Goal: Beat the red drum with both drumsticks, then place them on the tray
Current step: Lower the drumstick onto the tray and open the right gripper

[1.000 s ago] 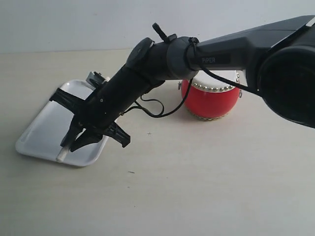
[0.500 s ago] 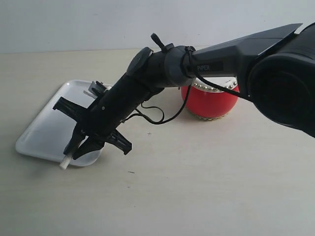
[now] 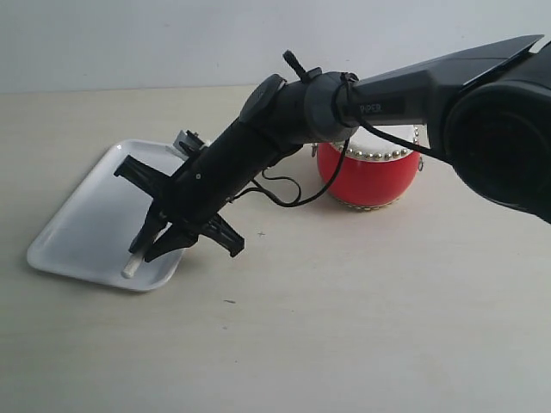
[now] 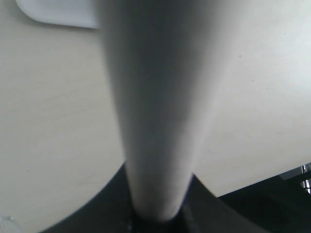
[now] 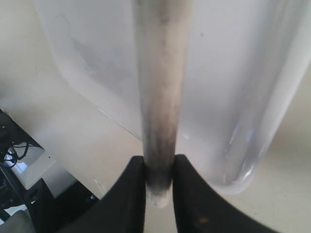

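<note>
- Plainly, we see the right gripper (image 3: 149, 249) reach across from three o'clock, its jaws pinched narrowly on a drumstick (image 3: 132, 268).
- That stick slants down toward seven o'clock, with its lower end at the near corner of the white tray (image 3: 77, 219). We cannot tell whether it touches.
- We find the red drum (image 3: 370, 181) upright on the table (image 3: 344, 327). It sits at about two o'clock from the tray, well apart from it and partly behind the arm.
- We see the left gripper (image 4: 155, 218) only in its wrist view. Its jaws are clamped on the second drumstick (image 4: 155, 121), which is blurred, over the table with a tray corner in sight.
</note>
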Robot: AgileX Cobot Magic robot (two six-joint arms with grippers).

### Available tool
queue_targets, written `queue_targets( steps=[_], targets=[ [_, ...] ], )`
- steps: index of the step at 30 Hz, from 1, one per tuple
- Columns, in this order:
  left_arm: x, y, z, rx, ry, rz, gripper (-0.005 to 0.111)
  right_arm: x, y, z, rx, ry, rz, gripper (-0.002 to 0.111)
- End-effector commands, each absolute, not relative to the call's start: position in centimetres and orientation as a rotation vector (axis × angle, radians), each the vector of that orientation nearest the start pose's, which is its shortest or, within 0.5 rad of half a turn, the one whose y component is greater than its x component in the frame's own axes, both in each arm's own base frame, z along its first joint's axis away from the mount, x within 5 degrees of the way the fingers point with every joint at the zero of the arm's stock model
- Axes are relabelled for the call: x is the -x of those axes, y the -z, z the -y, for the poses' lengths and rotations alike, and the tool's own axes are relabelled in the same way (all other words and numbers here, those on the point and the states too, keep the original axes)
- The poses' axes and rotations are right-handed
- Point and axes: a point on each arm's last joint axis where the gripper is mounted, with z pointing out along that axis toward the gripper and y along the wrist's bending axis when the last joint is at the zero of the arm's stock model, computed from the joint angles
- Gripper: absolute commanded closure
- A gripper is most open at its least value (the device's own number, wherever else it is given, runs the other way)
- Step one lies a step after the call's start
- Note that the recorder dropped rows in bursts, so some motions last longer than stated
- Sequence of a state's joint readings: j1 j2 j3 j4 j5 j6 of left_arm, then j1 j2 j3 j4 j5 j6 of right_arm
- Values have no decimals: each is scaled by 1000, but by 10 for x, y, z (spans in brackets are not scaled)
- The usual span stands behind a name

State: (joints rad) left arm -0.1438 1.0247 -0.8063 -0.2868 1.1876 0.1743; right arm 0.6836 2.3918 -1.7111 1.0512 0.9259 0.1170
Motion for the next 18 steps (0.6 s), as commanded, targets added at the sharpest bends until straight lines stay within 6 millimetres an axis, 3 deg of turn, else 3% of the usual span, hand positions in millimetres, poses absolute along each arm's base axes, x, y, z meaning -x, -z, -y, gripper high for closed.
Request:
queue_targets(
  steps=[1,12,18],
  targets=[
    [-155,-288,47,-341,413,-2836,107,-333,-108,-351,-66,-1341,-3117,108],
    [-155,-288,47,-339,424,-2839,107,-333,-108,-350,-55,-1334,-3123,107],
    [-155,-288,48,-352,429,-2840,107,-333,-107,-349,-40,-1310,-3122,93]
  ],
)
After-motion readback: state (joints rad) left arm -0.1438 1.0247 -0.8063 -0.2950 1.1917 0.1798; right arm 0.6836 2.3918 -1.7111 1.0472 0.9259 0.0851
